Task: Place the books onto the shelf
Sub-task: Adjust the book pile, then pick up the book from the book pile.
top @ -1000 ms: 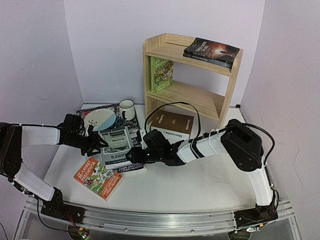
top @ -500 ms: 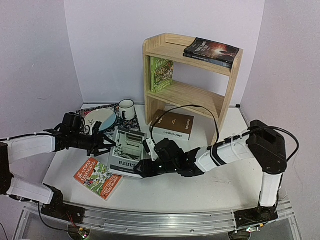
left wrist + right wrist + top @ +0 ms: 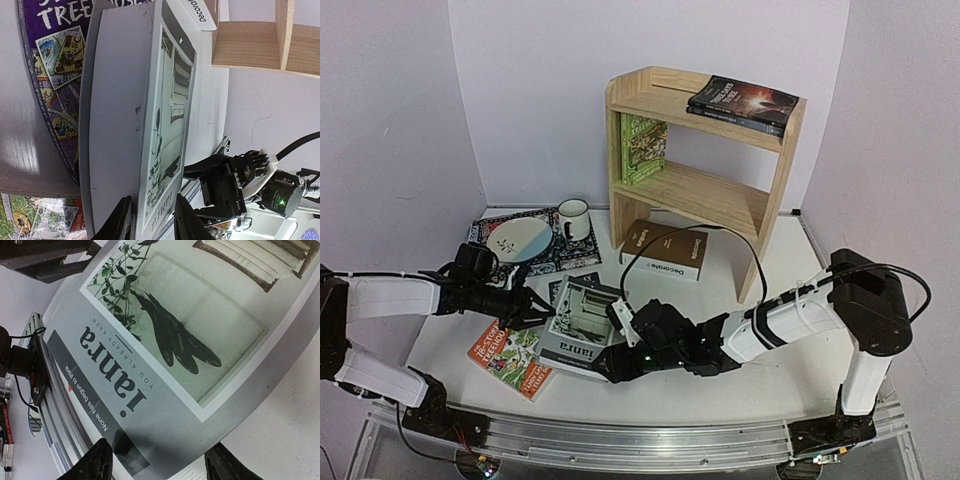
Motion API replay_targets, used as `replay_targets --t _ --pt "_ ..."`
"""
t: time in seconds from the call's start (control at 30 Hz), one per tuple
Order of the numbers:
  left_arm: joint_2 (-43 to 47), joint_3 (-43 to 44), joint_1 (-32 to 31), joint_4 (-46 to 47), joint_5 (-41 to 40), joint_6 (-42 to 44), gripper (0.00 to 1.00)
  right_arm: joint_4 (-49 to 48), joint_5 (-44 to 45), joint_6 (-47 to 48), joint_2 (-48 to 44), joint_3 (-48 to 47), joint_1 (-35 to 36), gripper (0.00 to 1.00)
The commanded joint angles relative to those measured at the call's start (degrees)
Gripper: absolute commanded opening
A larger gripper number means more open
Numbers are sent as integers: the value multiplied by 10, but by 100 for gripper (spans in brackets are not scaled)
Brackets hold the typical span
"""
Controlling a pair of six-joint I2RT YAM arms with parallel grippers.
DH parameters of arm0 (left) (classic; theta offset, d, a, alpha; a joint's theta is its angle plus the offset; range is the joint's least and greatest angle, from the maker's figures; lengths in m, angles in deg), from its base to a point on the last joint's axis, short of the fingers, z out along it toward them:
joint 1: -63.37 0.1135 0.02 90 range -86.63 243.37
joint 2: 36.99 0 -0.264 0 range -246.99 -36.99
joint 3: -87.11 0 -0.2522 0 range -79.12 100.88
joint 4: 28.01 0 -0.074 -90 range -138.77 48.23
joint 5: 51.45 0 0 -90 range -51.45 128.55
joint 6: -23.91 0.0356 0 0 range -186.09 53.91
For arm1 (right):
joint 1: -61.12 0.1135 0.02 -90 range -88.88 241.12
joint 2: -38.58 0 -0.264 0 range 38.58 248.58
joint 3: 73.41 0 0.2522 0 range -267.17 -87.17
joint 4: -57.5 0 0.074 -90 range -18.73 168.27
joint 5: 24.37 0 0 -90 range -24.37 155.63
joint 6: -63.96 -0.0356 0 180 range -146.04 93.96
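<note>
mostly hidden under grey book (image 3: pixel 582 325): blue paperback (image 3: pixel 55 90); left pincer (image 3: pixel 152 207) grip unclear.

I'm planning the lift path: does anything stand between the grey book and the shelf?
Yes. The Decorate book lies flat on the table before the shelf, between it and the grey book. The lower board is bare right of the green book, so a raised path would probably clear it.

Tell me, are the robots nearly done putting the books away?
Not quite. Three are on the shelf: two dark books on top, a green book below. The left gripper pinches the edge of the grey book, the right gripper open beside it. Decorate, the orange book and the dark blue book wait on the table.
</note>
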Motion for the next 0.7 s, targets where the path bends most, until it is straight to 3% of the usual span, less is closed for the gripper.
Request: replay_targets --t 0.0,0.1,0.2,0.37,0.67 --pt "-33 -4 -6 35 41 23 23 -25 18 -1 -29 0 2 62" --pt "-49 -3 -5 37 34 30 18 -23 20 1 -30 0 2 62" --pt "-60 -2 -5 37 23 35 4 -22 26 1 -30 1 2 63" --pt "-58 -2 -5 37 6 32 0 -18 26 5 -36 5 3 65" --pt "-17 30 -6 7 26 25 0 -7 60 98 -152 90 2 93"
